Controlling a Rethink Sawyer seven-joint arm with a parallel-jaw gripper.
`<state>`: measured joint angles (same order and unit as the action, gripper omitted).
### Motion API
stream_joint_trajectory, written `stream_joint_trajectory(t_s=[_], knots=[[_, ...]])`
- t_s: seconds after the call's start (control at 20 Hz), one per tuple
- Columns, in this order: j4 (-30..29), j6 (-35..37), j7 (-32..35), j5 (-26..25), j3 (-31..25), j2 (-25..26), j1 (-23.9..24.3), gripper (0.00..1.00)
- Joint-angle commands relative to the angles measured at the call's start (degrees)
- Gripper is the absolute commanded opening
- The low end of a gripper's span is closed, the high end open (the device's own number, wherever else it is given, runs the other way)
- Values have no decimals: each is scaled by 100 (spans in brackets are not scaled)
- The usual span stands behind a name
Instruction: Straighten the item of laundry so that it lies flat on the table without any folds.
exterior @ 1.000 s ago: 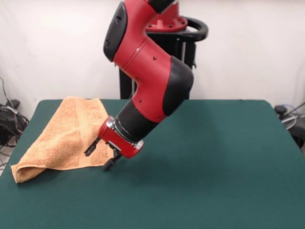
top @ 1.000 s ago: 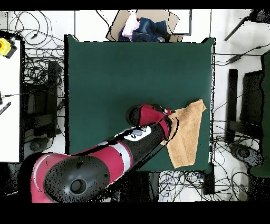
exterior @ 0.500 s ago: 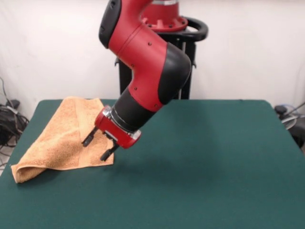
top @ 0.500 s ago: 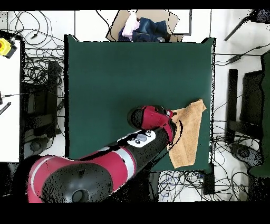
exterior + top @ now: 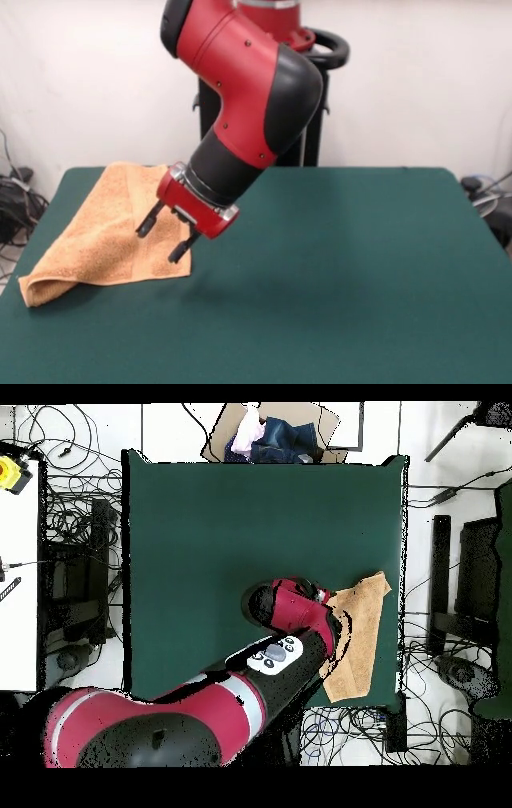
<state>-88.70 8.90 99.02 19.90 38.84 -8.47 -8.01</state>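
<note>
Towel: orange-tan terry towel (image 5: 108, 228) lies at the table's left side in the front view, near the left edge; in the overhead view (image 5: 358, 639) it sits at the right edge.
Towel condition: not flat. It is doubled over itself, with a rolled fold at the near left corner in the front view and a skewed, roughly triangular outline.
Table: dark green cloth top (image 5: 344, 280); the surface apart from the towel is bare in both views.
Gripper: red and black gripper (image 5: 166, 238) hangs above the towel's right-hand edge in the front view, tilted down and to the left.
Gripper state: its two dark fingers (image 5: 146, 223) stand apart with a clear gap; nothing is between them.
Contact: the fingertips appear raised off the cloth, not touching it.
Arm: the red and black arm (image 5: 230, 689) reaches across the table's corner in the overhead view and hides part of the towel.
Surroundings: cables (image 5: 70, 514) lie on the floor around the table; a heap of cloth items (image 5: 270, 434) sits beyond the table's far edge in the overhead view.
</note>
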Motion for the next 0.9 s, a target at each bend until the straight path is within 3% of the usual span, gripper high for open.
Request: stream_joint_trajectory(t_s=[0.05,0.4,0.9], knots=[[-307,221,1065,22,-1090,-140,90,100],[-360,92,1121,66,-1274,-190,188,100],[-1047,-218,895,-153,-2692,-956,1200,100]])
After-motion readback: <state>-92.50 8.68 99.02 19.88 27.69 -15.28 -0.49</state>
